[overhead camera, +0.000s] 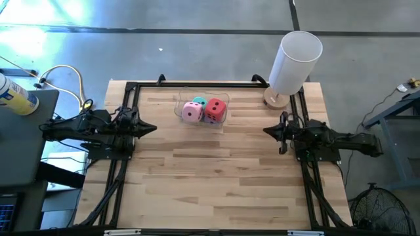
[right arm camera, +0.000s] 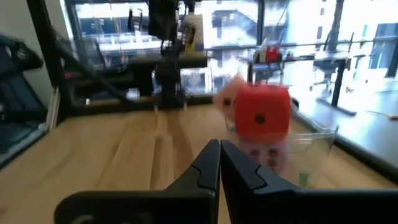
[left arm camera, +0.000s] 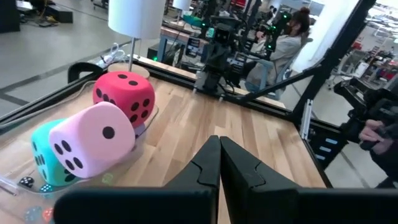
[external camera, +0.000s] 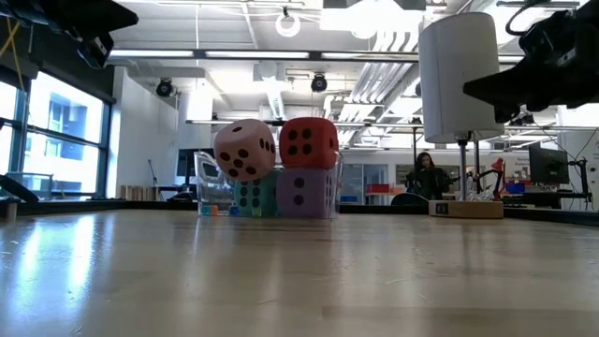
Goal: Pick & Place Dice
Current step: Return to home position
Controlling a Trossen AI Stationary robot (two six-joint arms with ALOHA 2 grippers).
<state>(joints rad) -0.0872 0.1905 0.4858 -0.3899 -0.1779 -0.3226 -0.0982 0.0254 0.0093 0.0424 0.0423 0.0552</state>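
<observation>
The left gripper (overhead camera: 153,128) is hanging over the left side of the wooden table (overhead camera: 216,177), its fingers pressed tight together and gripping nothing. Ahead of it, off toward the far edge, a clear bin (external camera: 211,192) is holding a two-layer pile. The pink die (overhead camera: 191,111) is sitting on the teal die (overhead camera: 199,102), and the red die (overhead camera: 214,110) on the purple die (external camera: 307,195). The right gripper (overhead camera: 266,131) is facing the bin from the other side, well apart from it, likewise closed and empty. A tall white cylinder (overhead camera: 295,59) is standing near its far side.
</observation>
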